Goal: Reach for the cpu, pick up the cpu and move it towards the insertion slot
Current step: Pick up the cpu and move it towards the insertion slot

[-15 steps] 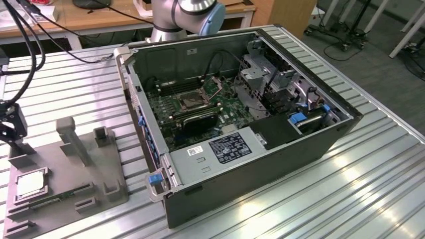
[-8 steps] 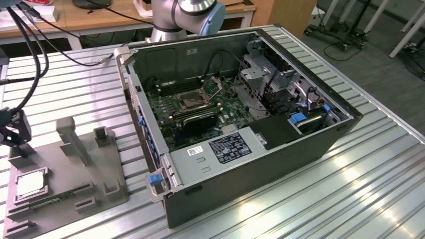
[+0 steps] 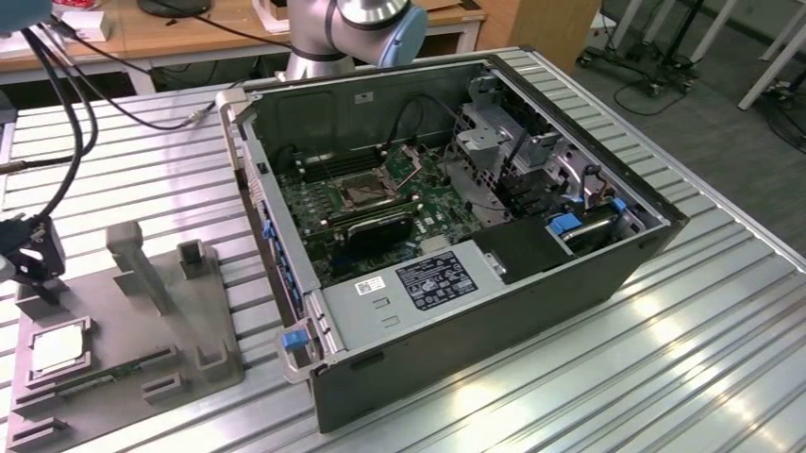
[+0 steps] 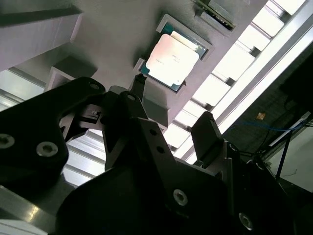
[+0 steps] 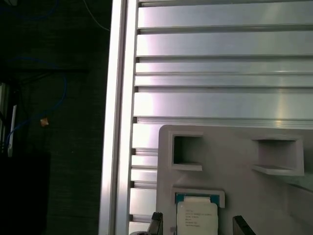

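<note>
— Grey holder (image 3: 189, 326) at the exterior view's left: is the cpu (image 3: 59, 351) out of it yet?
— No. It lies flat in its pocket, with the holder resting on the slatted aluminium bench (image 3: 705, 311).
— And the fingers (image 4: 208, 132)?
— Spread wide and empty, poised above the cpu, one to each side, not touching it. I'd judge the reach nearly finished; the pick-up and the carry aren't done.
— The insertion slot (image 3: 365, 193)?
— Well apart to the right, on the motherboard inside the open computer case (image 3: 504, 311).
</note>
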`<state>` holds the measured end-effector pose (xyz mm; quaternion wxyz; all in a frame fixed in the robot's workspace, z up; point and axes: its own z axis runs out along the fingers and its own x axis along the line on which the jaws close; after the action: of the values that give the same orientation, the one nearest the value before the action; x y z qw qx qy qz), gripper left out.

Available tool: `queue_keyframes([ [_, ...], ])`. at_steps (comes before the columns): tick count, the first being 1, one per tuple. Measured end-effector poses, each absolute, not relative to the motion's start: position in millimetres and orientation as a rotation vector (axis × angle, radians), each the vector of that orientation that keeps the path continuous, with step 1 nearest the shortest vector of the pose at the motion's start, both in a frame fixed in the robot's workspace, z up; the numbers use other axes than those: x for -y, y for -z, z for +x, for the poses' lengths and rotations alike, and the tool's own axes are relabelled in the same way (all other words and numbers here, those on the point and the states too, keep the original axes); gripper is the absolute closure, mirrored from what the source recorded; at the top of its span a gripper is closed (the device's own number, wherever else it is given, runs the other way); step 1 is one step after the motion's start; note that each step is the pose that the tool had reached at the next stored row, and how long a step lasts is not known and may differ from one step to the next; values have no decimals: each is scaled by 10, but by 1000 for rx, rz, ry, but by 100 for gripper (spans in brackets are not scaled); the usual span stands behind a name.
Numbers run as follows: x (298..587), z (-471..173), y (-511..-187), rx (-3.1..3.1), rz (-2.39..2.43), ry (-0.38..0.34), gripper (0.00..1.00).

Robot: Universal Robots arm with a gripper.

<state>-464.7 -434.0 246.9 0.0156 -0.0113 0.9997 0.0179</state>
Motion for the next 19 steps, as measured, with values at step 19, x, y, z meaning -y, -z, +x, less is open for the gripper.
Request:
queue_keyframes([
  [19,4445,-4604,-2139,-3112,-35,-56,35],
])
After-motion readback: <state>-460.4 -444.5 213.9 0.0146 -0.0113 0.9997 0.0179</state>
